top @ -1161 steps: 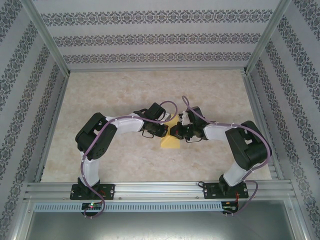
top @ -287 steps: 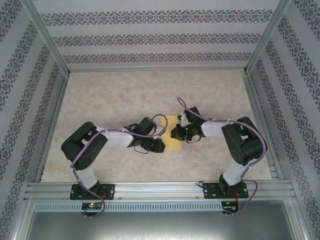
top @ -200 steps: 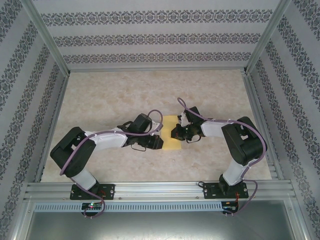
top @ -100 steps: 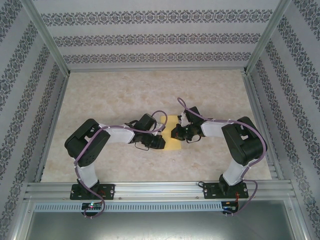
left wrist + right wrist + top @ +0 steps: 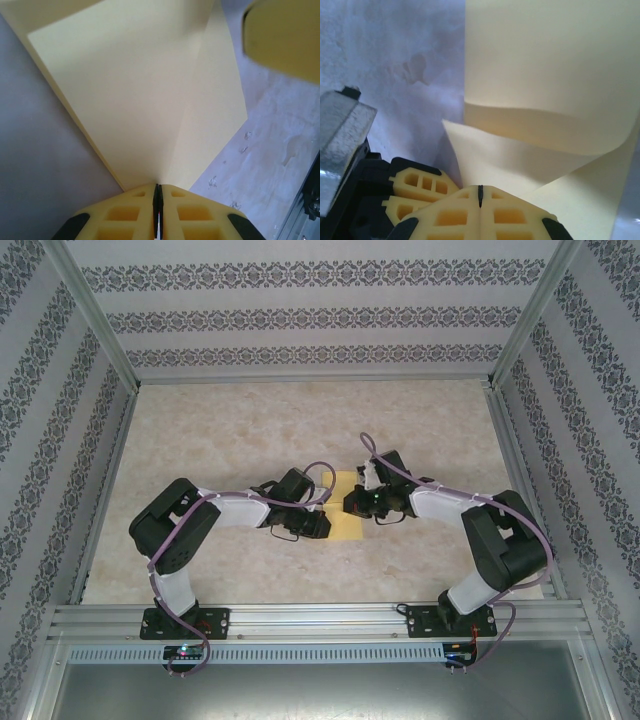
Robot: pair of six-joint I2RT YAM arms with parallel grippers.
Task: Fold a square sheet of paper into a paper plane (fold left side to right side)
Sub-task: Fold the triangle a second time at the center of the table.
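The yellow square sheet of paper lies mid-table between my two grippers, partly folded, with one flap raised. My left gripper is at its left edge. In the left wrist view its jaws are shut on the sheet, which fans away from them with a crease down the middle. My right gripper sits at the sheet's upper right. Its jaws are shut, tips against the paper, with a curled flap rising just in front. I cannot tell whether it pinches the sheet.
The pale marbled tabletop is walled by patterned panels and aluminium posts. A metal rail runs along the near edge by the arm bases. Both grippers are nearly touching; the left gripper's fingers show beside the right jaws.
The left gripper has moved toward the near rail along the sheet's left edge, still shut. The right arm's elbow has swung outward to the right while its gripper stayed on the paper.
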